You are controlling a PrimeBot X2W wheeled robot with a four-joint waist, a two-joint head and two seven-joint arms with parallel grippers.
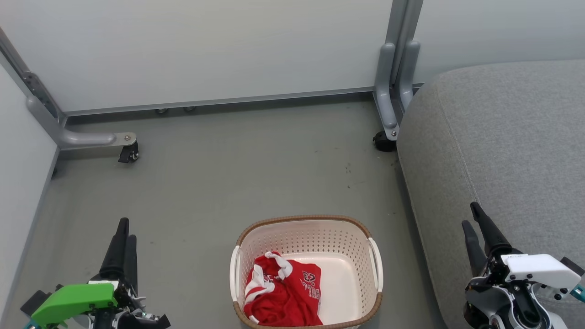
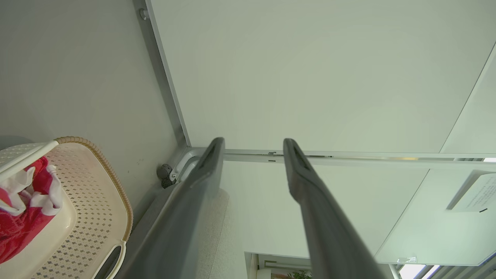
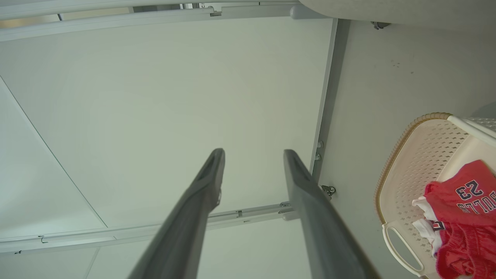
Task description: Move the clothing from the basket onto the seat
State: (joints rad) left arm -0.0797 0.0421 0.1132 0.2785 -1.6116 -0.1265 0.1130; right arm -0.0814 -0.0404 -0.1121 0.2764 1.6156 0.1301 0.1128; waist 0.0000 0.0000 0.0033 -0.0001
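Observation:
Red clothing (image 1: 283, 297) with white trim and the number 23 lies crumpled in the left half of the cream basket (image 1: 306, 227), which stands on the grey floor at the bottom middle. The same clothing (image 2: 19, 209) (image 3: 465, 217) and basket (image 2: 97, 201) (image 3: 410, 155) appear in both wrist views. The light grey seat (image 1: 502, 146) fills the right side. My left gripper (image 1: 124, 228) (image 2: 252, 147) is open and empty, left of the basket. My right gripper (image 1: 471, 214) (image 3: 252, 155) is open and empty, over the seat's front edge.
White partition panels (image 1: 205, 50) close off the back and left. Their grey metal feet with castors (image 1: 128, 153) (image 1: 384, 141) stand on the floor at the back left and beside the seat's far corner. Bare floor (image 1: 237, 169) lies between the basket and the back panel.

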